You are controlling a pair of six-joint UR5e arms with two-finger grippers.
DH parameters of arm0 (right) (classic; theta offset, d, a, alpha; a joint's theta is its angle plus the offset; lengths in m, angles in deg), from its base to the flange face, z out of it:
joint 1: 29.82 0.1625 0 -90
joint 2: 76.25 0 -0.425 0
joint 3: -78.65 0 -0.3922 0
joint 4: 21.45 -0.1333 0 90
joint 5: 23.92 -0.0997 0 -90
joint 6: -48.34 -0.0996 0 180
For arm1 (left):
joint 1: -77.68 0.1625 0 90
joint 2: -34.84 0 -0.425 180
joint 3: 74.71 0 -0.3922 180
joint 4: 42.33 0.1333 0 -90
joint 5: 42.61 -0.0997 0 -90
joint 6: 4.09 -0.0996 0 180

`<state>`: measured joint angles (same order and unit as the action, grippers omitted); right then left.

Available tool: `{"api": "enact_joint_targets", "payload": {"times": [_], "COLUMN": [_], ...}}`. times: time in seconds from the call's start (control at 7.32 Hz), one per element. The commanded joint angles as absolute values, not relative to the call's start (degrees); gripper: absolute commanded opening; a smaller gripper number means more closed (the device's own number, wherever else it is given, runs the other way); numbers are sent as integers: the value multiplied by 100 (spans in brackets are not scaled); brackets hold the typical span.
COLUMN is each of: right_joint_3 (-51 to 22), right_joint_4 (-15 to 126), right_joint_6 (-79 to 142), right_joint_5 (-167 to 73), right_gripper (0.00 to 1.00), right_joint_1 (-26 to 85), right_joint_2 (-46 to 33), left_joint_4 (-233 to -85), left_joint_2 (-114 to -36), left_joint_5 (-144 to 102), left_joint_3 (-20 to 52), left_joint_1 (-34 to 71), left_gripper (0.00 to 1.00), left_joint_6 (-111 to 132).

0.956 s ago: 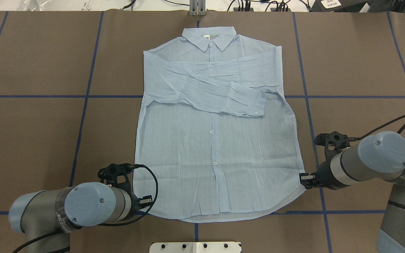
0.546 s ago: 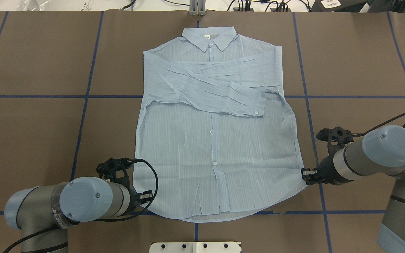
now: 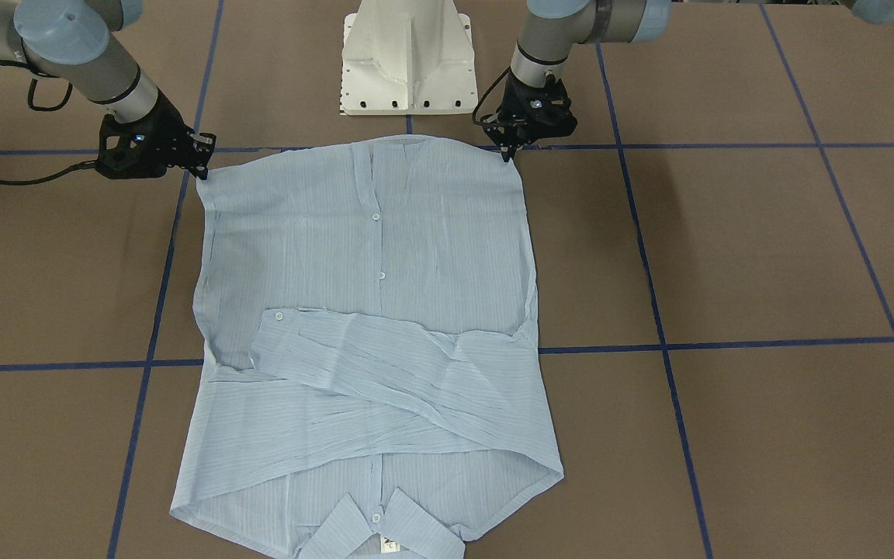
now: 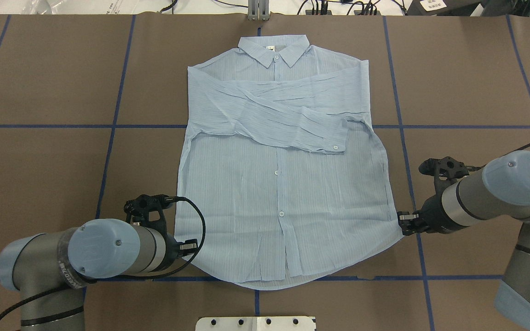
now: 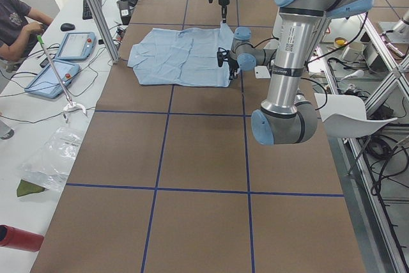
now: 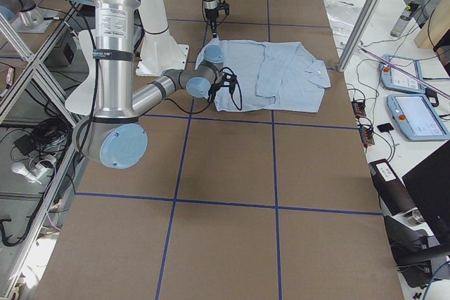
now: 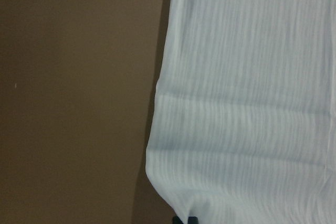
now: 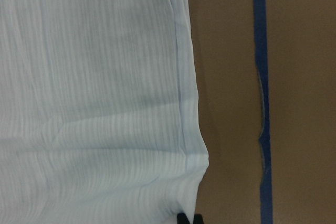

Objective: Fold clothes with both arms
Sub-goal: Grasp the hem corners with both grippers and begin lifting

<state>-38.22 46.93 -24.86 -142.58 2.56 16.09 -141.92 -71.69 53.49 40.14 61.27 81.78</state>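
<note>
The pale blue striped shirt (image 4: 283, 193) lies flat on the brown table, collar (image 4: 274, 48) at the far end, both sleeves crossed over the chest (image 4: 283, 115). My left gripper (image 4: 192, 246) is shut on the hem's left corner; in the front-facing view it (image 3: 507, 152) is on the right. My right gripper (image 4: 402, 223) is shut on the hem's right corner, and is on the left in the front-facing view (image 3: 202, 161). In both wrist views the shirt cloth (image 7: 241, 103) (image 8: 94, 87) runs down into the fingertips at the frame's bottom edge.
The white pedestal base (image 3: 408, 62) stands just behind the hem. Blue tape lines (image 4: 113, 124) grid the brown table cover. A metal post (image 4: 258, 11) stands at the far edge beyond the collar. Tablets (image 5: 77, 46) and an operator (image 5: 16, 20) are beside the table.
Both grippers have moved away from the robot's base toward the collar, drawing the hem's two corners with them. The hem edge now curves more between them.
</note>
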Motion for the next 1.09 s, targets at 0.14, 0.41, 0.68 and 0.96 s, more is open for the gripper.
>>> {"api": "enact_joint_targets", "payload": {"times": [0.14,0.41,0.68,0.96], "right_joint_3": [-3807,-3815,-3824,-3833], "right_joint_4": [4693,4693,4693,4684], "right_joint_6": [-2452,-2452,-2452,-2443], "right_joint_5": [-14433,-14451,-14451,-14503], "right_gripper": [0,0,0,0], "right_joint_1": [436,455,455,463], "right_joint_2": [1612,1604,1612,1604], "left_joint_4": [-14191,-14200,-14200,-14226], "left_joint_2": [-7116,-7134,-7178,-7125], "left_joint_5": [5354,5363,5381,5485], "left_joint_3": [3981,3998,4077,4270], "left_joint_1": [6045,6062,6071,6054], "left_gripper": [0,0,0,0], "left_joint_6": [7879,7879,7879,7879]}}
